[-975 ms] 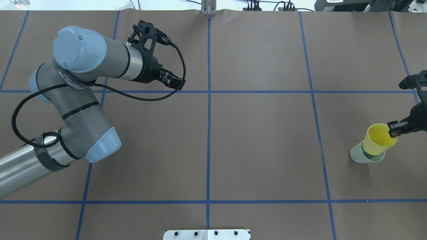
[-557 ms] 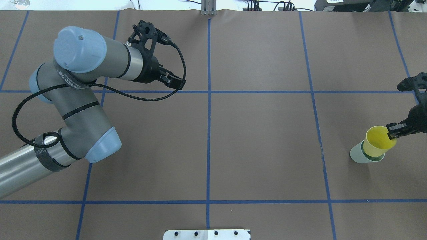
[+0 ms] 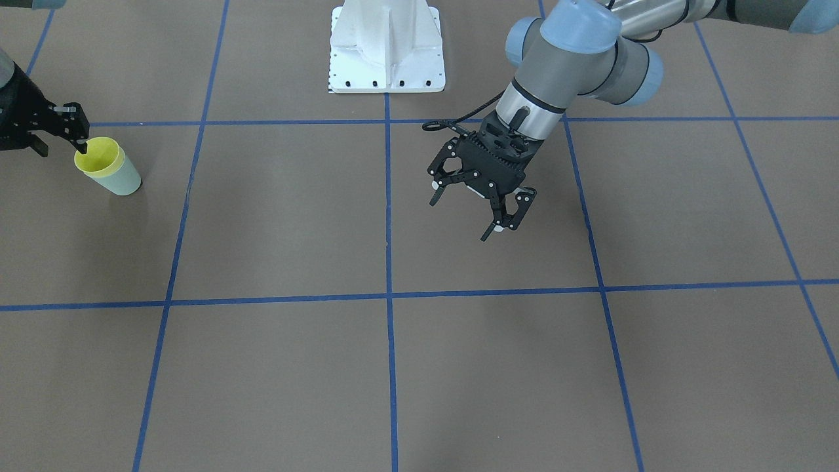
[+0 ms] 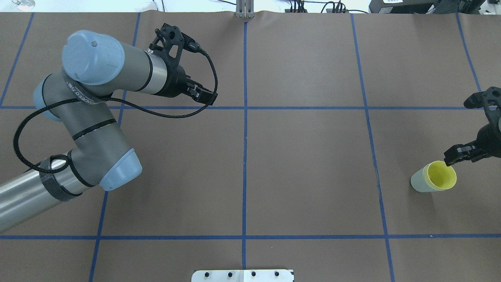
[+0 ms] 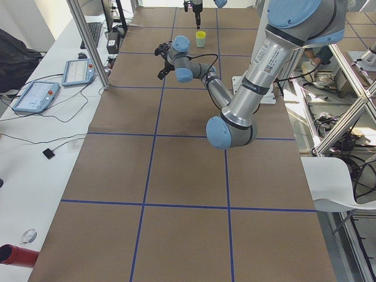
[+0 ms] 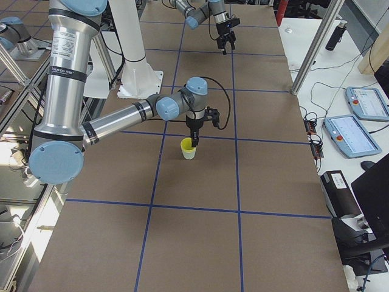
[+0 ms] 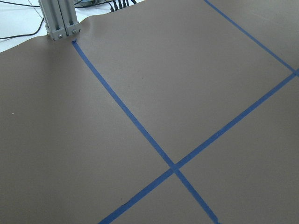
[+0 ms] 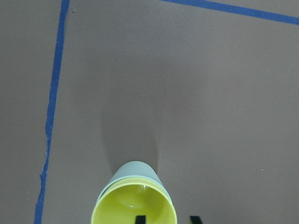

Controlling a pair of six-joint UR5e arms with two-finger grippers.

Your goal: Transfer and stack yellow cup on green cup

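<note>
The yellow cup [image 4: 441,176] sits nested upright in the green cup [image 4: 418,182] at the table's right side. Only the yellow rim and inside show above the green wall. My right gripper [image 4: 454,158] is open at the yellow cup's rim. In the right wrist view one fingertip [image 8: 138,219] is inside the yellow cup [image 8: 135,205] and the other is outside it, with the green cup [image 8: 135,170] beneath. My left gripper [image 3: 467,215] is open and empty, hovering above the table far from the cups [image 3: 98,159].
Blue tape lines [image 4: 245,156] divide the brown table into squares. The white robot base plate [image 3: 387,46] stands at the robot's side. A metal post [image 7: 58,21] rises at the far table edge.
The yellow cup went down from a tilted, raised pose into the green cup. My right gripper let go of its rim and opened. The left arm has not moved.
</note>
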